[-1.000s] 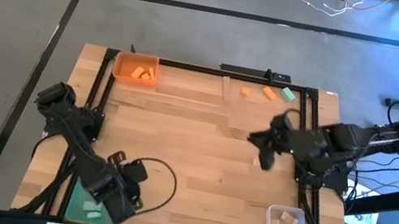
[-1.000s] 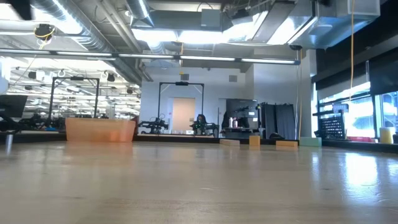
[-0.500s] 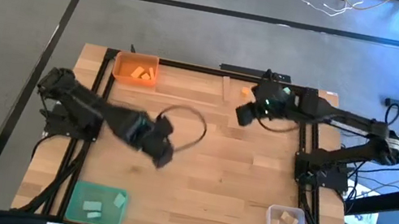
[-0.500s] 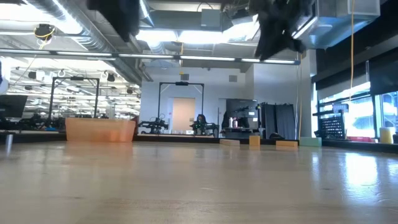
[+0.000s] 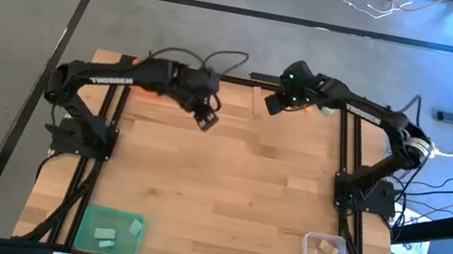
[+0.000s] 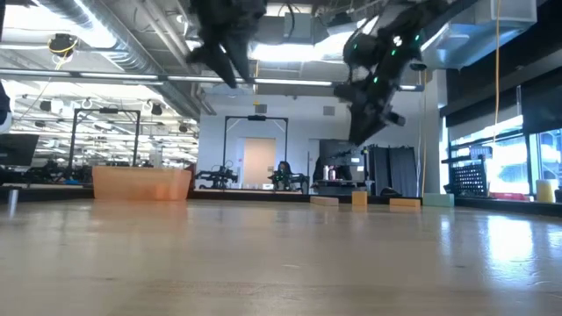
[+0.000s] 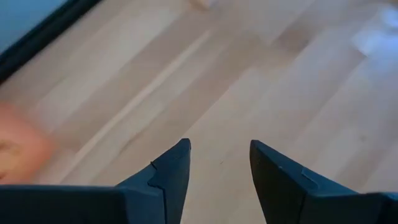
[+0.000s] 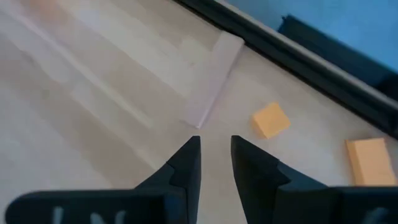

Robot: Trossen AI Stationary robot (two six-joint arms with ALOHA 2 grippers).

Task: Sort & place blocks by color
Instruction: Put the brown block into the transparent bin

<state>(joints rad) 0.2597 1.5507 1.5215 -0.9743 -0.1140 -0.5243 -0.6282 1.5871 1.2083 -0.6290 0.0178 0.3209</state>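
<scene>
Right gripper (image 8: 214,158) hangs up near the top middle of the overhead shot, fingers slightly parted and empty, probably lining up on the loose orange blocks (image 8: 271,119) along the back edge. Left gripper (image 7: 217,163), upper left of centre, is open and empty too, beside the orange tray (image 7: 18,149).

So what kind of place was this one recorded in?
Probably an open robotics lab or workshop: exposed ceiling ducts, a metal frame rig standing across the room, and a wooden table on bare concrete floor.
</scene>
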